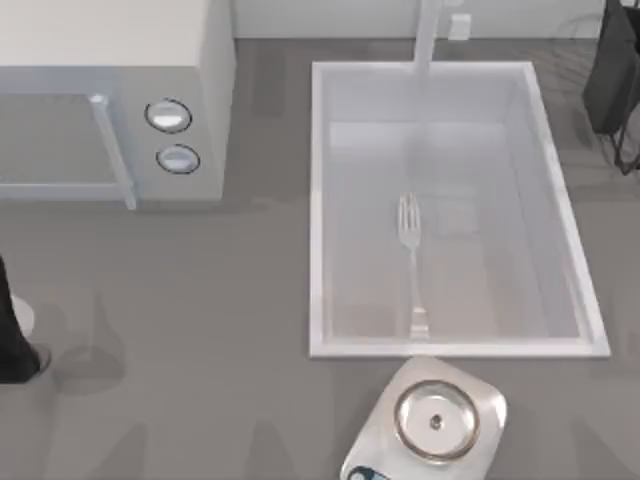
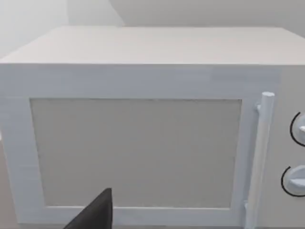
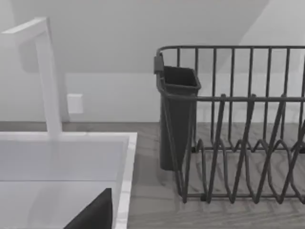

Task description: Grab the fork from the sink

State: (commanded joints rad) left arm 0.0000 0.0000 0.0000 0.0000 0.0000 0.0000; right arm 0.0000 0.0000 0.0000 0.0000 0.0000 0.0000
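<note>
The fork (image 1: pixel 411 262) lies flat on the bottom of the sink (image 1: pixel 320 200), near the middle. Its tines point toward the back, where the white faucet (image 1: pixel 428 40) stands, and its handle reaches toward the front rim. Nothing is touching the fork. Just in front of the sink on the grey surface (image 1: pixel 220 330) sits a small kitchen scale (image 1: pixel 432 420) with a round silver plate. To the left of the sink stands a white microwave (image 1: pixel 110 100) with two round knobs. A dark dish rack (image 3: pixel 233 133) stands to the right of the sink. The left arm (image 1: pixel 15 330) is at the left edge of the surface. I cannot tell if either gripper is open or closed.
</note>
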